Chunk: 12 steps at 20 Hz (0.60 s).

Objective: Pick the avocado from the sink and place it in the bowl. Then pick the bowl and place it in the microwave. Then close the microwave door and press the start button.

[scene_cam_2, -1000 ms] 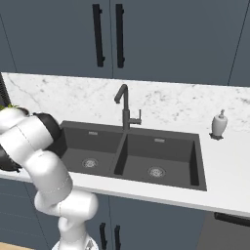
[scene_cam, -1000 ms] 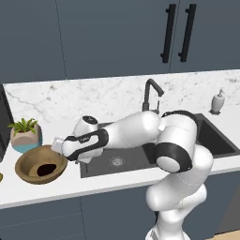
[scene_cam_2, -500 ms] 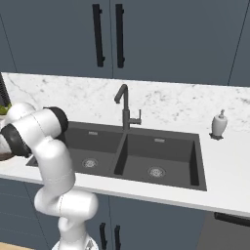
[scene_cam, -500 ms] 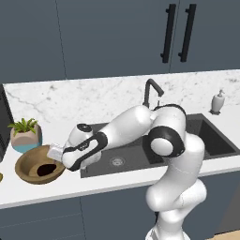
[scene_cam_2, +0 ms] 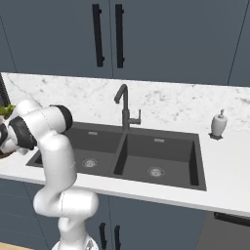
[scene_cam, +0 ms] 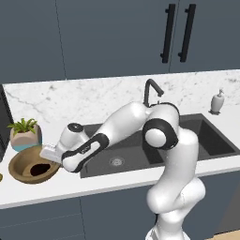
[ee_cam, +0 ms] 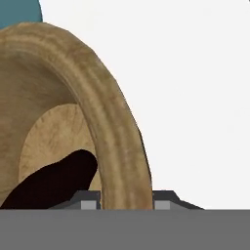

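The light-brown wooden bowl (scene_cam: 18, 165) sits on the white counter left of the sink (scene_cam: 123, 151), with the near-black avocado (scene_cam: 41, 169) lying inside it. My gripper (scene_cam: 50, 154) reaches down over the bowl's right rim. In the hand view the thick rim of the bowl (ee_cam: 113, 128) stands between my two fingertips (ee_cam: 88, 203), which press on it from inside and outside, so the gripper (ee_cam: 126, 204) is shut on it. The avocado (ee_cam: 52, 183) lies just left of the inner finger. Both sink (scene_cam_2: 146, 149) basins hold nothing.
A potted plant (scene_cam: 24, 133) stands right behind the bowl. The dark gooseneck tap (scene_cam: 152, 89) rises behind the sink, and a soap dispenser (scene_cam: 216, 101) stands at the far right. A dark sliver (scene_cam: 2, 123) shows at the left edge; what it is, I cannot tell.
The arm has swung left and down from over the sink edge to the bowl. The jaws, wide apart before, have closed onto the bowl's right rim.
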Motion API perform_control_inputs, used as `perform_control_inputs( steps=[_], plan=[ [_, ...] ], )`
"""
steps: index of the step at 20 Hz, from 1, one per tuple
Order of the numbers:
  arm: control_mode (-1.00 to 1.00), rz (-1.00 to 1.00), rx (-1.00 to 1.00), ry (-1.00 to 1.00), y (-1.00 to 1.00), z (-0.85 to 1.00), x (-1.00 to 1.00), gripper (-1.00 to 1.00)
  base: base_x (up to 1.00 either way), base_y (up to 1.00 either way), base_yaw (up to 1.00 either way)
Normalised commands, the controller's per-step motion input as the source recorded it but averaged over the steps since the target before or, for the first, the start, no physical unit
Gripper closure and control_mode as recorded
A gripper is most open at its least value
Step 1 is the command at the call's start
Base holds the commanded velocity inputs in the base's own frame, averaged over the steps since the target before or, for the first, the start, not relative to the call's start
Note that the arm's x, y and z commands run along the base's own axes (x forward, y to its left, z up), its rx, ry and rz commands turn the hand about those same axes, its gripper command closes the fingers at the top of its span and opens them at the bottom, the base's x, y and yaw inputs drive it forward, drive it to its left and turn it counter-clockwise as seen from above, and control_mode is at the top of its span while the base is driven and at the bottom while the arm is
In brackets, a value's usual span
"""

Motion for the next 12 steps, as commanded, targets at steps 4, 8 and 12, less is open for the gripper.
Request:
perform_control_inputs(
  steps=[4,8,12],
  plan=[
    [-1.00,-0.01,0.00,-0.02,0.00,-0.09,-0.09,1.00,0.00,0.00,0.00],
    [-1.00,-0.17,0.04,-0.06,-0.41,-0.02,-0.40,1.00,0.00,0.00,0.00],
    [-1.00,-0.28,0.14,-0.06,-0.83,0.25,-0.37,1.00,0.00,0.00,0.00]
  ],
)
